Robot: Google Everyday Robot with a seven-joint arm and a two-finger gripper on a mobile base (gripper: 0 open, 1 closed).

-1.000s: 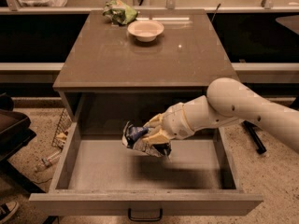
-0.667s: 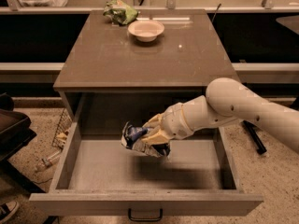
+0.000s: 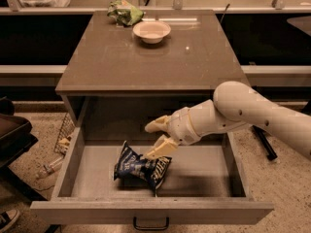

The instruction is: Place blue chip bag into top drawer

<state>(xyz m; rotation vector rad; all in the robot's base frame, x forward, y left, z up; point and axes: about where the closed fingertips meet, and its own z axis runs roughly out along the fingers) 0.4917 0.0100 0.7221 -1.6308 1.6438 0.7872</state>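
The blue chip bag [image 3: 141, 168] lies on the floor of the open top drawer [image 3: 150, 210], left of the middle. The drawer is pulled out towards me, with its small dark handle [image 3: 151, 224] at the front centre. My gripper [image 3: 158, 137] hangs over the drawer just above the bag's right end. Its two pale fingers [image 3: 156, 124] are spread open and hold nothing. The lower finger is close to the bag; I cannot tell if it touches. The white arm [image 3: 252, 114] reaches in from the right.
On the cabinet top [image 3: 150, 57] stand a white bowl [image 3: 151, 31] and a green wrinkled bag [image 3: 124, 11] at the back. A wire basket [image 3: 63, 135] and a bottle [image 3: 48, 168] lie on the floor at left. A dark chair edge [image 3: 12, 140] is at far left.
The gripper held the blue chip bag above the drawer floor before. Now the fingers have opened and the bag has dropped onto the drawer floor.
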